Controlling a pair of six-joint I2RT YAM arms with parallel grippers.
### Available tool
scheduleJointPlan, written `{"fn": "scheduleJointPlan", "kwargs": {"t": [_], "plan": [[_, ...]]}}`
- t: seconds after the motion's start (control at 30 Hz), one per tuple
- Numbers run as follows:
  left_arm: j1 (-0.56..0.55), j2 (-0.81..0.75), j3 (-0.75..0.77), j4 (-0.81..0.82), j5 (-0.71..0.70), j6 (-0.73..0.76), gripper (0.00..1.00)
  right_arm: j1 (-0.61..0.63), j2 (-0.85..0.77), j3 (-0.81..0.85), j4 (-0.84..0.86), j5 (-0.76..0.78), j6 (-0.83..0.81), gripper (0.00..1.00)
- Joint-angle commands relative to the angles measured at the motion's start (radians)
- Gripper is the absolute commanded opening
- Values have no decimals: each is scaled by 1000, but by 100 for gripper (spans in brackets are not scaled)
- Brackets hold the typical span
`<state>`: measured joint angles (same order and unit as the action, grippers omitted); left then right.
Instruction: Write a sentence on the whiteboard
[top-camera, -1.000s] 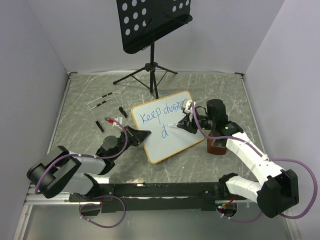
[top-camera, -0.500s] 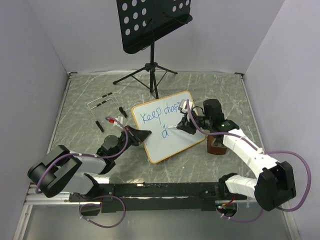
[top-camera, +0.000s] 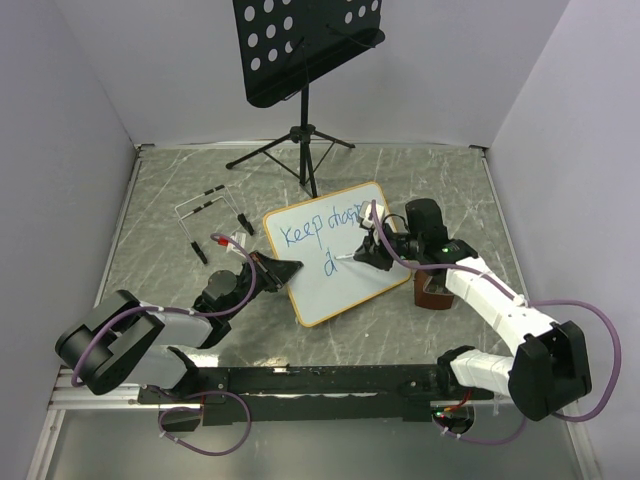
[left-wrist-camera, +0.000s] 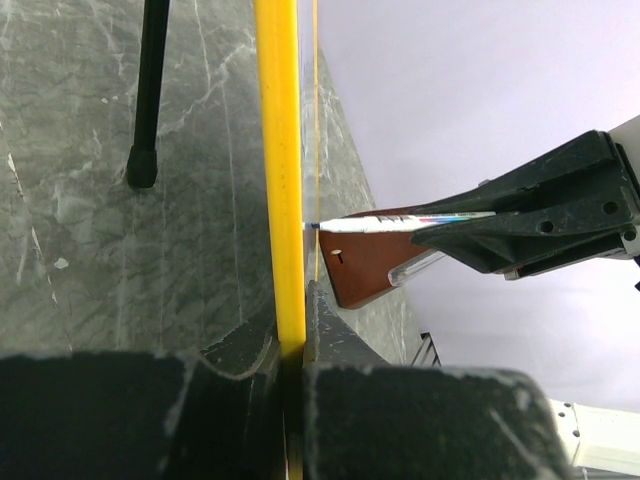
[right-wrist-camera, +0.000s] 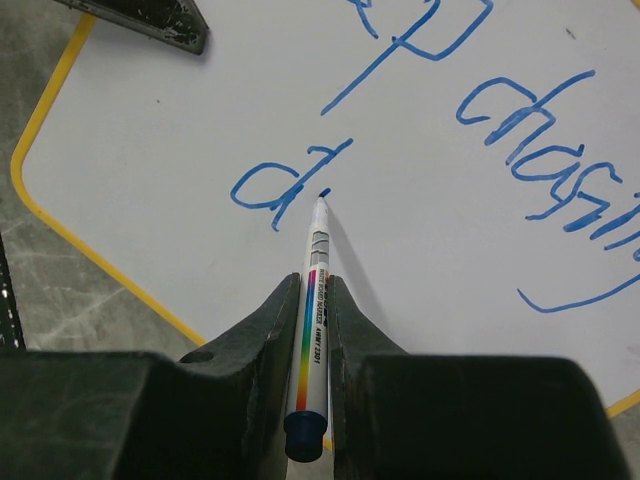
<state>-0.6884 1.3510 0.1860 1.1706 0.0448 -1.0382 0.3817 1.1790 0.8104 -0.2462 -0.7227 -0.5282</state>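
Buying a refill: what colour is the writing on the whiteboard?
Blue lettering, clearest in the right wrist view.

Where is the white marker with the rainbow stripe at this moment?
In the right wrist view, the white rainbow-striped marker is clamped in the right gripper at bottom centre, its tip on the yellow-framed whiteboard right beside the blue handwritten d.

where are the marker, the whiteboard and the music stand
marker (right-wrist-camera: 312, 325), right wrist view, mid barrel
whiteboard (top-camera: 332, 293), top view, bare white near its lower corner
music stand (top-camera: 304, 128), top view, its pole
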Motion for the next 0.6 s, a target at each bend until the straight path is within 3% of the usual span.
{"fn": "scheduleJointPlan", "kwargs": {"t": [0.0,0.27,0.57], "plan": [[-8,-16,23,101,18,40,1,-3,-28,15,-77,-14,-56,0],[-7,0,21,123,24,35,1,-1,-55,4,-137,-29,-79,0],[-7,16,24,143,32,32,1,-1,-24,27,-88,-21,-38,0]]}}
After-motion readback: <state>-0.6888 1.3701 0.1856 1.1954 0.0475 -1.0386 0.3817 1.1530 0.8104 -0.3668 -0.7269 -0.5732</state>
